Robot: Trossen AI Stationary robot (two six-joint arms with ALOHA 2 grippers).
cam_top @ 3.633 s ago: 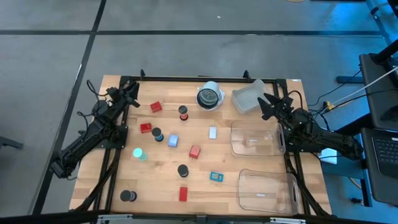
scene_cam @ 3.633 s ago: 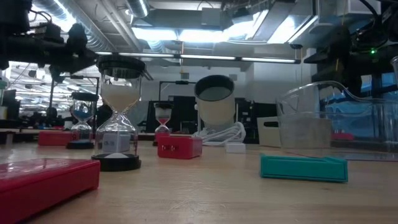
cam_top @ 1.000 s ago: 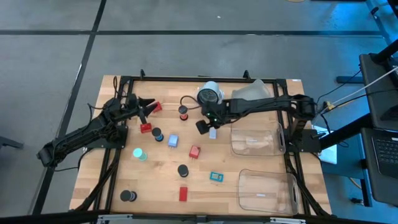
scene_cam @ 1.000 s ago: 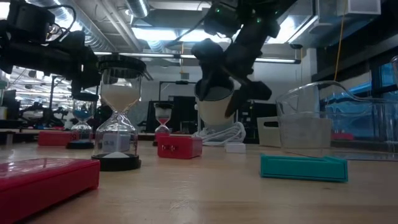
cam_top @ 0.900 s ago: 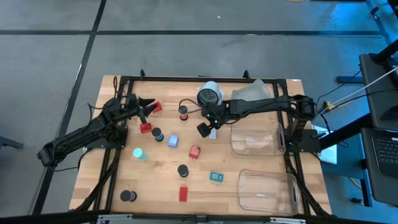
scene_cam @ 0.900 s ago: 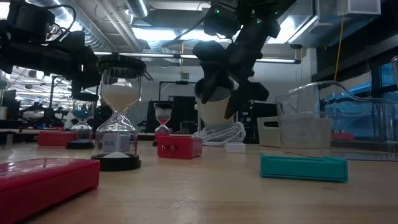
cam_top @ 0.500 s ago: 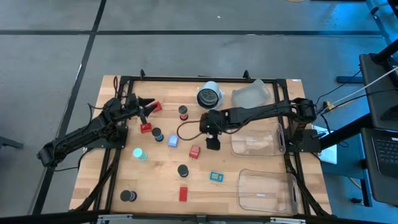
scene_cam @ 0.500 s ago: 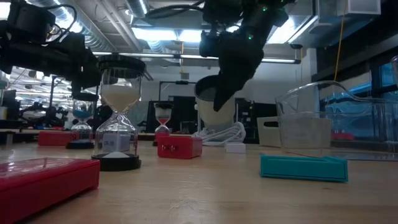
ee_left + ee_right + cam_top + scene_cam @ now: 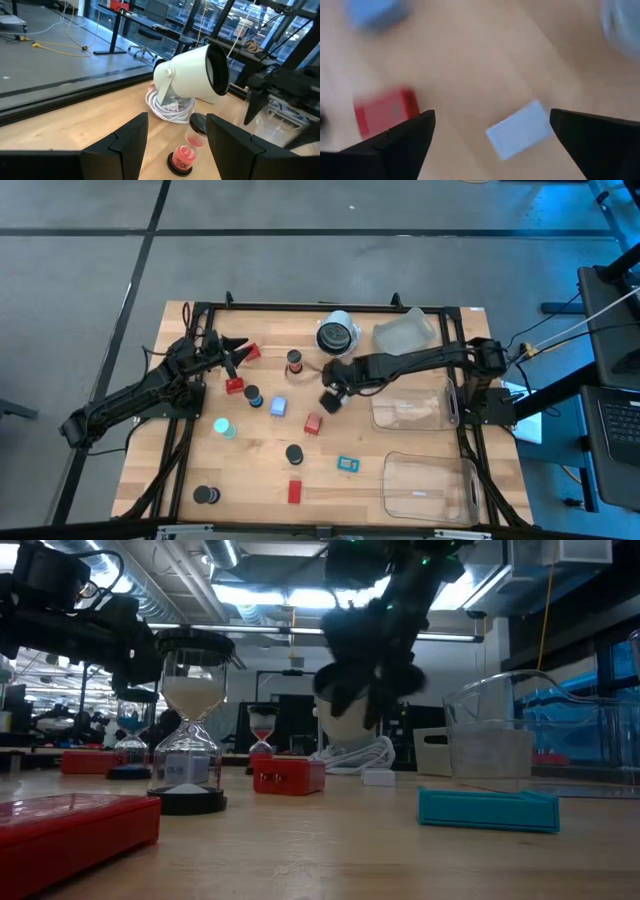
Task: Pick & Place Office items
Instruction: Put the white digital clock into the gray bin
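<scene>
Small pieces lie scattered on the wooden table (image 9: 180,470): red blocks (image 9: 313,423), black-capped hourglasses (image 9: 294,453), a pale blue rectangle (image 9: 278,406), a teal round piece (image 9: 225,426). My right gripper (image 9: 331,397) hovers open above a pale white rectangle (image 9: 520,129), with a red block (image 9: 385,112) off to one side. My left gripper (image 9: 236,350) waits open near the far left, beside a red block (image 9: 250,352); past its fingers stand a small red hourglass (image 9: 184,150) and the white round thing (image 9: 192,75).
The white round thing (image 9: 338,333) lies by the far edge on a coil of cable. Clear plastic bins sit on the right side (image 9: 410,402) (image 9: 430,485), with a third tipped bin (image 9: 403,335) near the far edge. A teal rectangle (image 9: 347,464) lies toward the near edge.
My right gripper has swung in from beside the bins on the right toward the middle of the table and down, over the pale rectangle, turning as it went. Its picture is blurred. The left arm has moved a little across and down.
</scene>
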